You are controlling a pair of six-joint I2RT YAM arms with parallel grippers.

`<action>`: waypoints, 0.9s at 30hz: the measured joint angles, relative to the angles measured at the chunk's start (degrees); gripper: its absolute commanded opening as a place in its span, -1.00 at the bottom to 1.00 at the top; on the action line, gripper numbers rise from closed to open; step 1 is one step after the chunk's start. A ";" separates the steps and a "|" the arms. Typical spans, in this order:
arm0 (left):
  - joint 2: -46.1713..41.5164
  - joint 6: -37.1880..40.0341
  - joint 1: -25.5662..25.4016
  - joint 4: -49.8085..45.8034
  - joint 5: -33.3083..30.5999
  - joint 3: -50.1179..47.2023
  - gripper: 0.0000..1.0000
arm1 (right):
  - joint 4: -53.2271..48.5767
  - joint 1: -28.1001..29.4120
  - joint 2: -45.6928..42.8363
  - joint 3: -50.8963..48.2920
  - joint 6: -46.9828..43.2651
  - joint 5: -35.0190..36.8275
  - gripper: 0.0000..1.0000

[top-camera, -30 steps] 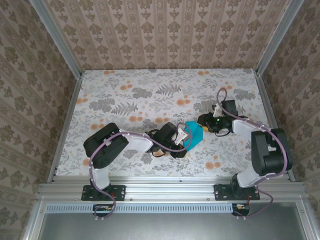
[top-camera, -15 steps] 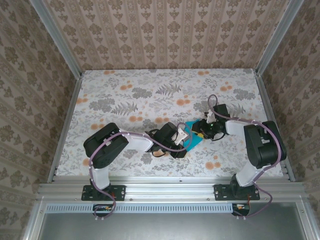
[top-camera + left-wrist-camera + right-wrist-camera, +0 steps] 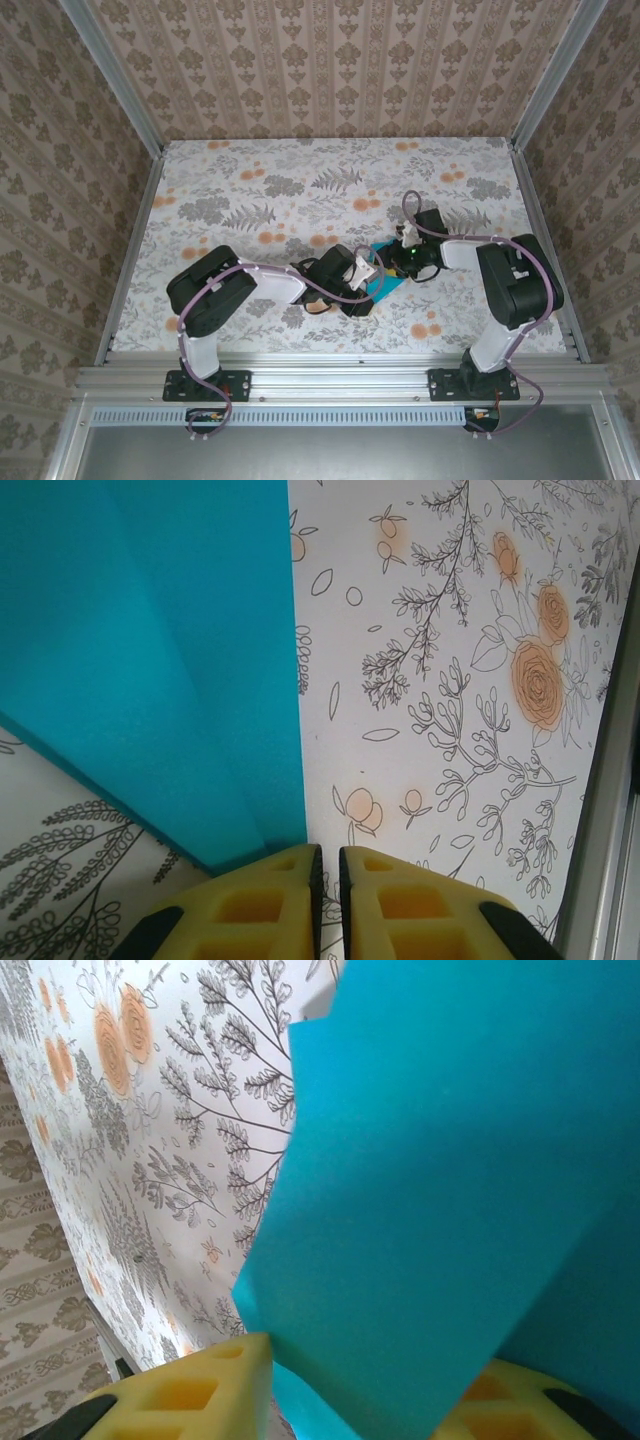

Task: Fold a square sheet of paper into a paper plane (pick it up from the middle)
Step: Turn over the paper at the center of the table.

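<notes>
Teal paper (image 3: 150, 630) mid-fold: left gripper (image 3: 328, 865) is slightly open beside its corner; right gripper (image 3: 350, 1385) is straddling it open, needing to close.

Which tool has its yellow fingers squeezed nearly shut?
The left tool: its pads almost touch at the edge of the blue paper. The right tool has pads wide apart, with paper between them.

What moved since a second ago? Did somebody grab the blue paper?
The right gripper slid left, toward the left one, and its fingers now sit either side of the square sheet of paper, not yet closed on it. The left gripper stayed slightly open beside the paper's edge, and the paper stayed in place.
</notes>
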 measured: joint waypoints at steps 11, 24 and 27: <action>-5.09 -1.55 1.01 -4.39 -0.09 0.13 -0.29 | 0.94 0.17 -0.17 0.35 -0.52 -0.28 -0.80; -21.35 -12.44 7.72 -10.60 -8.59 -0.59 0.24 | 4.09 0.17 -6.14 1.81 3.08 -5.14 -0.91; -24.44 -16.55 8.98 -8.83 -8.74 -3.30 0.33 | 6.80 0.17 -7.50 1.84 5.86 -6.78 -0.91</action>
